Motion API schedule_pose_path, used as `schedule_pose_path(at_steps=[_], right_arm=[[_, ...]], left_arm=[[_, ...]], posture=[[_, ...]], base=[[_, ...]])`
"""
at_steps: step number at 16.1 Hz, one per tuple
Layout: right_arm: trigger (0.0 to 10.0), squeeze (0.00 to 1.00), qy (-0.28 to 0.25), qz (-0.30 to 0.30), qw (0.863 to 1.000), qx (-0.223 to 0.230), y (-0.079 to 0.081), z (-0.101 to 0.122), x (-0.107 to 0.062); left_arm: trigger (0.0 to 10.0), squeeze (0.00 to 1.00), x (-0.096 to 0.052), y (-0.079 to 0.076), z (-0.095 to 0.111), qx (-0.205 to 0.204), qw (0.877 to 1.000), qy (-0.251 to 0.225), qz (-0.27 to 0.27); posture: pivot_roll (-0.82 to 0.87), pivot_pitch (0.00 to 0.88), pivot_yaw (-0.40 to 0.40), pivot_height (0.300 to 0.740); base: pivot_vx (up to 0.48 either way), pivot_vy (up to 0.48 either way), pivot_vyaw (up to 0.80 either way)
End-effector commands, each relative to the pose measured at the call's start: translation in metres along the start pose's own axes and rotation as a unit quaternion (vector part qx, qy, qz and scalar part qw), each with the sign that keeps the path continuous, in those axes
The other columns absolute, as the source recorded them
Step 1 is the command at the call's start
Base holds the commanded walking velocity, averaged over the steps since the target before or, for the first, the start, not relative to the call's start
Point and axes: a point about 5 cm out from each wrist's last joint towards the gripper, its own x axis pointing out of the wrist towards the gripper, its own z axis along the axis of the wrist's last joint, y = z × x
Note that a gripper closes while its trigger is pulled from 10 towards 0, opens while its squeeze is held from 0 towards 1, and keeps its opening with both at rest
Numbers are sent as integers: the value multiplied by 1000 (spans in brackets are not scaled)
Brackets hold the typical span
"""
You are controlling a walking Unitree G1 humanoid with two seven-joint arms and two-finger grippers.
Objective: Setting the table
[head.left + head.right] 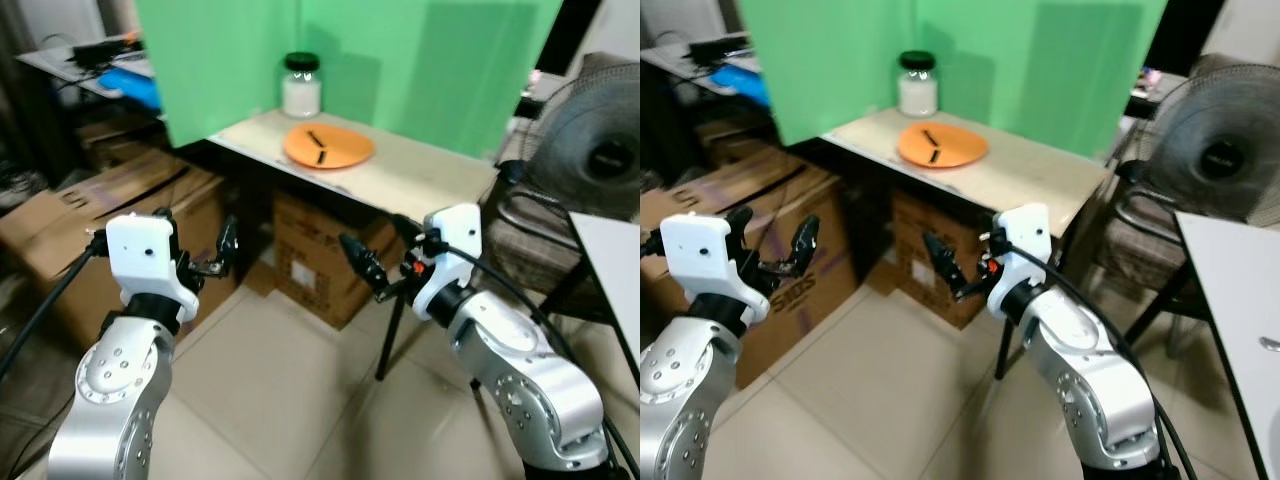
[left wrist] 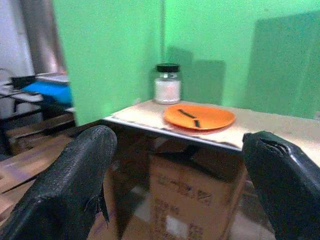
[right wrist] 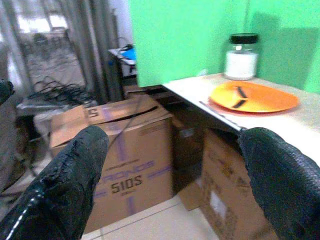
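Note:
An orange plate [image 1: 328,146] lies on a beige table [image 1: 420,180] ahead of me, with two short black pieces on it. Behind it stands a glass jar [image 1: 301,85] with a black lid and white contents. Both arms are raised in front of me, short of the table and over the floor. My left gripper [image 1: 198,240] is open and holds nothing. My right gripper [image 1: 385,248] is also open and empty, and sits short of the table's near edge. In the left wrist view the plate [image 2: 199,117] [image 3: 254,97] shows between the spread fingers [image 2: 70,185] [image 3: 75,180].
Green screens [image 1: 400,50] stand behind the table. Cardboard boxes [image 1: 310,260] sit under it and to the left [image 1: 90,225]. A fan [image 1: 590,140] and a white tabletop [image 1: 612,262] are at the right. A cluttered desk [image 1: 100,65] is at the back left. Tiled floor [image 1: 280,390] lies below.

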Motion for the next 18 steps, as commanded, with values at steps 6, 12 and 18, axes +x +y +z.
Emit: schedule_pose_path(at_steps=[6, 12, 18], right_arm=[[10000, 0, 1, -16, 1000, -5, -7, 0, -4], [10000, 0, 0, -12, 1000, -8, -5, 0, -3], [10000, 0, -3, -29, 1000, 6, -11, 1, -3]], left_arm=[[10000, 0, 4, -7, 2, -2, 1000, -5, -22], [10000, 0, 6, -8, 3, 2, 1000, -5, -27], [10000, 0, 8, -7, 3, 10, 999, -5, -33]], posture=[[-64, 0, 21, 740], [-61, 0, 23, 740], [-63, 0, 18, 740]], base=[[399, 0, 0], [402, 0, 267], [401, 0, 0]])
